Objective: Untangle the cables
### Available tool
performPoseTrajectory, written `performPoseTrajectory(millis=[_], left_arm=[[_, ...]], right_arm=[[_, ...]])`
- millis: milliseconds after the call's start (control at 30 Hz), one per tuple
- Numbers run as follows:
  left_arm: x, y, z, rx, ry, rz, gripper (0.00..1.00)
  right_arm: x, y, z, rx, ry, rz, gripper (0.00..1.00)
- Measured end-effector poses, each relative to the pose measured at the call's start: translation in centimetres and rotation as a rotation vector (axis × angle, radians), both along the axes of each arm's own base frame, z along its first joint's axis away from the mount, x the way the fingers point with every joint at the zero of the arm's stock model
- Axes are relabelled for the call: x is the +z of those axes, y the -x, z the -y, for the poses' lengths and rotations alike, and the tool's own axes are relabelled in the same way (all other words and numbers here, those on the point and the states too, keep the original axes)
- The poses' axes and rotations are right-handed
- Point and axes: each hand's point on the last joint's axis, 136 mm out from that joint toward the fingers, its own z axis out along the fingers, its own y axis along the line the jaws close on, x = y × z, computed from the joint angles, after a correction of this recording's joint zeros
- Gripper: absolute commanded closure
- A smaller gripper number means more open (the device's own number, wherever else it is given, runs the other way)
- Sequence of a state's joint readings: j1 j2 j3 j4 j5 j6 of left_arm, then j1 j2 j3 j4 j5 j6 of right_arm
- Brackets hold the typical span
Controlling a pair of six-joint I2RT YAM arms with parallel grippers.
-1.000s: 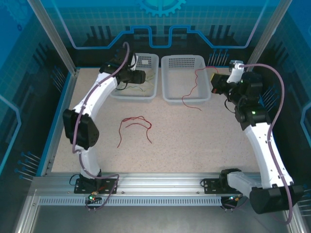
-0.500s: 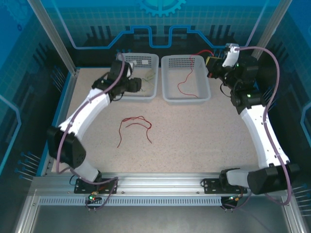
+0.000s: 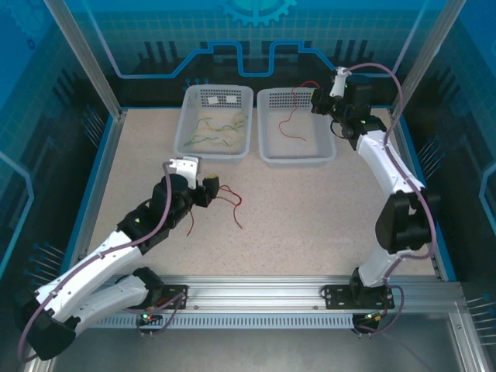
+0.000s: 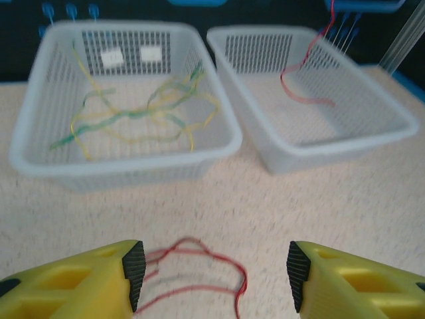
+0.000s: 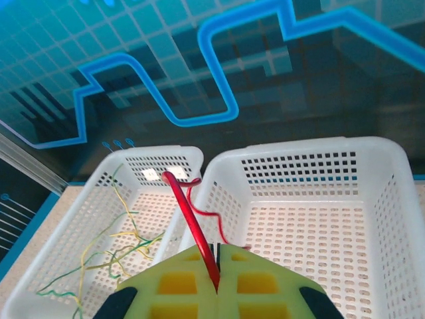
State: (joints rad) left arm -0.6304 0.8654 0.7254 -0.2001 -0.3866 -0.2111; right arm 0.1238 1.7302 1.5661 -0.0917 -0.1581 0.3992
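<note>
Top external: speckled beige tabletop (image 3: 310, 209), blue-panelled enclosure (image 3: 256, 46); left gripper (image 4: 216, 276) agape, empty; right gripper (image 5: 218, 269) pinching red cable (image 5: 189, 219).

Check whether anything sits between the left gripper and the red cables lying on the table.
Nothing visible does. The left gripper is open, and the red cables lie on bare table right between and just ahead of its fingers. The white baskets stand farther back.

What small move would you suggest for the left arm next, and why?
I would probably lower the left gripper and close it. Its jaws stand open, and the loose red cables on the table lie between them in the wrist view, not yet gripped.
</note>
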Motion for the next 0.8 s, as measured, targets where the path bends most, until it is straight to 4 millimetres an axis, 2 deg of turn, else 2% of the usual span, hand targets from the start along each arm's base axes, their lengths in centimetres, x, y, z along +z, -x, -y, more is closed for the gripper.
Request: performPoseTrajectory(millis=[67,133,200,300,367,467,500,667,800], left_arm=[[-2.1,0.4,0.1,-0.011,-0.01,-0.046,0.38],[-3.4,0.6,0.0,-0.009,-0.009,-0.072,0.38],[-4.1,0.7,0.0,-0.004,0.002,-0.082,0.38],[-4.0,0.5,0.2,0.0,0.022,-0.071,0.38],[-3.8,0.3,0.4,0.002,0.034,-0.062,0.38],[-4.1,0.0,0.6,0.005,0.039,-0.066,0.38],[-4.2,-0.1,0.6,0.006,0.038,-0.071,0.38],[-4.7,-0.3,0.7,0.008,0.03,-0.082,0.38],[-4.5,-0.4,0.8,0.008,0.036,-0.073,0.37]], right_arm=[[-1.5,-1.0,-0.1,-0.001,0.003,-0.022,1.0],[-2.7,-1.9,-0.2,0.001,0.004,-0.04,1.0],[-3.8,-3.0,-0.4,0.006,0.004,-0.054,1.0],[-5.2,-4.5,-1.0,0.024,-0.002,-0.073,0.96],[-5.9,-5.8,-1.4,0.04,-0.007,-0.087,0.88],[-7.4,-7.3,-1.9,0.056,-0.01,-0.123,0.67],[-8.0,-7.7,-1.9,0.056,-0.009,-0.142,0.62],[-9.7,-7.7,-1.6,0.038,0.016,-0.209,0.52],[-9.8,-7.2,-0.6,-0.005,0.061,-0.232,0.46]])
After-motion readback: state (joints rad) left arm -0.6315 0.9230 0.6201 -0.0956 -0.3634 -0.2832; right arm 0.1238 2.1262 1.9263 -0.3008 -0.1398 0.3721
